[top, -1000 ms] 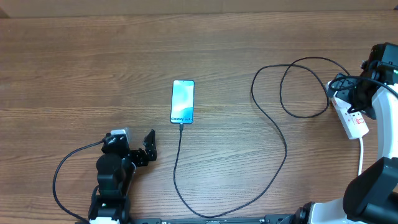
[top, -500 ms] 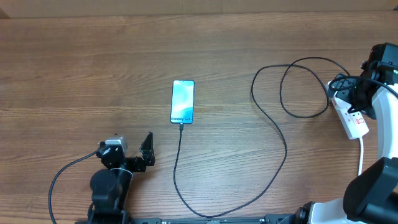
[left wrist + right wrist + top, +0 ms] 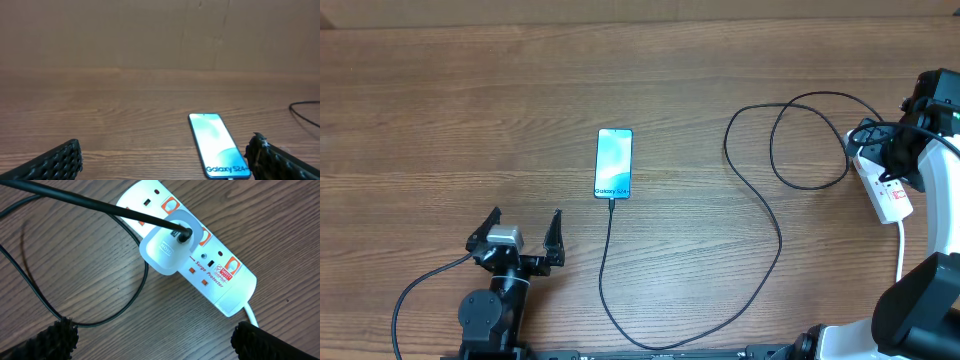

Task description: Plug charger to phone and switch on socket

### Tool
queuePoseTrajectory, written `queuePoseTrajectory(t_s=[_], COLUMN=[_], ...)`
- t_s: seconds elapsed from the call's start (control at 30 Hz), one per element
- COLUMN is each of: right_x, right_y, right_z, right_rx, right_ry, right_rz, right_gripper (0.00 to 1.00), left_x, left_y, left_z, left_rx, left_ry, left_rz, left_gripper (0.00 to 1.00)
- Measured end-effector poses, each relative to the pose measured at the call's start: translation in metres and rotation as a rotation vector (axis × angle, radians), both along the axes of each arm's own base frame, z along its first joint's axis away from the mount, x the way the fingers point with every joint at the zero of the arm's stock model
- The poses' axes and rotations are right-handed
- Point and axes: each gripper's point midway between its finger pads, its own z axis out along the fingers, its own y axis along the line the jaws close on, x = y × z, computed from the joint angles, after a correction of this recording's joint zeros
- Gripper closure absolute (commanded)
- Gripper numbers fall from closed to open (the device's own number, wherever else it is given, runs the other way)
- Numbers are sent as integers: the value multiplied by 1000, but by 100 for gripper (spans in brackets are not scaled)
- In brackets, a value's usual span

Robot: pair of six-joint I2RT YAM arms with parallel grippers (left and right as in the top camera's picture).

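The phone (image 3: 613,163) lies flat at mid-table, screen lit; in the left wrist view the phone (image 3: 217,145) sits ahead and to the right. The black charger (image 3: 604,270) cable meets the phone's lower edge, loops across the table and ends at the socket (image 3: 885,195). In the right wrist view the charger (image 3: 90,202) enters a white plug (image 3: 167,250) seated in the socket (image 3: 222,280), beside its small red switches (image 3: 235,266). My left gripper (image 3: 527,214) (image 3: 164,157) stands open and empty, short of the phone. My right gripper (image 3: 876,145) (image 3: 157,340) hovers open over the socket.
The socket's thick white cord (image 3: 901,250) runs toward the near edge on the right. The left arm's own black cable (image 3: 415,290) curls at the near left. The wooden table's back edge (image 3: 620,22) lies at the far side.
The left arm has risen and turned, so both open fingers now point at the phone. The right arm, phone, charger and socket have not moved.
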Motion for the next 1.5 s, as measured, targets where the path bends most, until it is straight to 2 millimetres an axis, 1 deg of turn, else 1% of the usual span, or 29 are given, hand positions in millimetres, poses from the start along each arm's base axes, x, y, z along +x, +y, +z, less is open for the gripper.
queuePoseTrajectory(t_s=[0.4, 1.5], right_x=[0, 0], right_y=[0, 0], right_z=[0, 0], right_rx=[0, 0], right_ry=[-1, 0], right_rz=[0, 0], right_gripper=[0, 0], left_x=[0, 0], left_y=[1, 1], left_z=[0, 0], left_rx=[59, 60], left_ry=[-5, -5], left_rz=[3, 3], left_gripper=[0, 0])
